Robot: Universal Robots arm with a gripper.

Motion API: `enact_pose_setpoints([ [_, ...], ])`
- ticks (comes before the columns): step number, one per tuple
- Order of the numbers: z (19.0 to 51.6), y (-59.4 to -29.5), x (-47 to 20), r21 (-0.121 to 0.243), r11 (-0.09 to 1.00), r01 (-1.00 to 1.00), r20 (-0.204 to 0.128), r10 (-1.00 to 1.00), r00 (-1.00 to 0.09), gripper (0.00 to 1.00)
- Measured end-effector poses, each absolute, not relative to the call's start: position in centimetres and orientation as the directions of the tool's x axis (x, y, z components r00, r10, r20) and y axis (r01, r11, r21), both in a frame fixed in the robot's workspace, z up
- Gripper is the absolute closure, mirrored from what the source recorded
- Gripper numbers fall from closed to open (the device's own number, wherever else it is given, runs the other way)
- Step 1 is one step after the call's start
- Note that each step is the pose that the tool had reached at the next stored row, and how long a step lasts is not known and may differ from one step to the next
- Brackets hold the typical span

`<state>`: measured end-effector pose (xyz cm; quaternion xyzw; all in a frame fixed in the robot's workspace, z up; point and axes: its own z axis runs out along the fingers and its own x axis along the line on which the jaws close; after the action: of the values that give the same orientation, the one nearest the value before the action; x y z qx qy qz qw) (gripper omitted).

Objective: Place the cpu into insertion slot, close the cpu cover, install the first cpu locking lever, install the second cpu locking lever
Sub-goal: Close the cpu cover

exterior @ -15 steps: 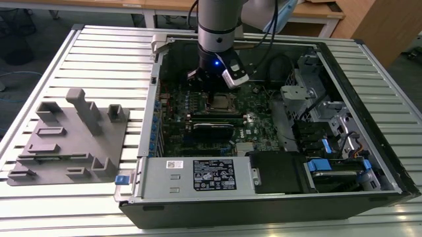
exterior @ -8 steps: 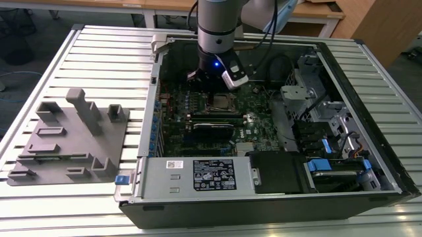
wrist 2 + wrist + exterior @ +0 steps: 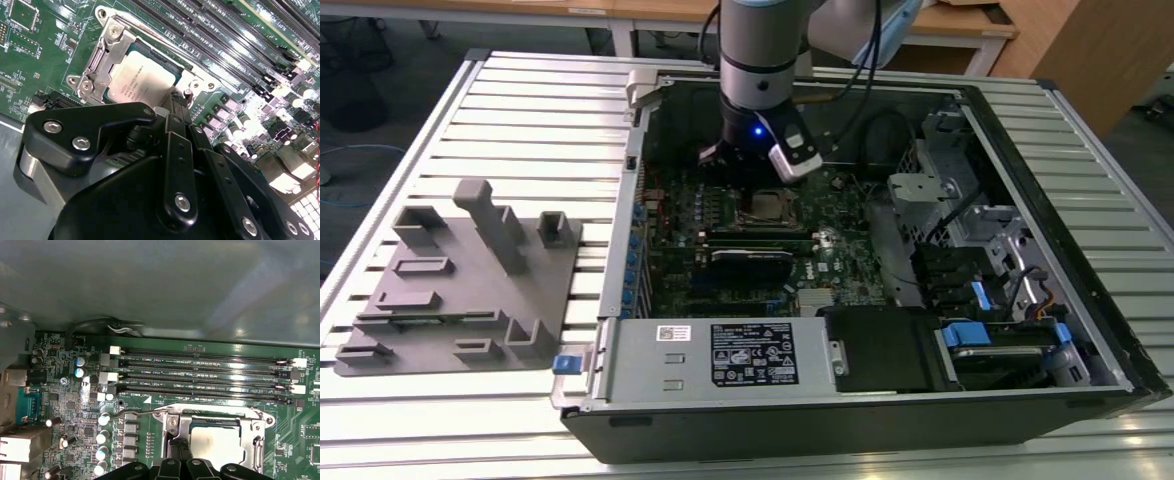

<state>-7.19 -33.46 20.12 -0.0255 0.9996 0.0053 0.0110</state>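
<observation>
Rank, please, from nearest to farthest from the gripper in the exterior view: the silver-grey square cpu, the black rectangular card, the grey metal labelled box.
1. Silver-grey square cpu, just beneath the gripper.
2. Black rectangular card, mid-board.
3. Grey metal labelled box, at the case's near wall.

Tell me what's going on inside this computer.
A robot arm has its gripper down inside the open case, right at the edge of the insertion slot. The cpu sits in the slot, and the cpu cover lies flat around it. In the first wrist view a thin wire lever runs along one side of the slot; whether it is latched cannot be told.
</observation>
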Motion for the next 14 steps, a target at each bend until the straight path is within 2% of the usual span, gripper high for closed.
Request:
enact_pose_setpoints([
  [14,19.75,-33.47,-7.20,0.009,0.999,-0.051,-0.022,-0.051,-0.998,0.90],
])
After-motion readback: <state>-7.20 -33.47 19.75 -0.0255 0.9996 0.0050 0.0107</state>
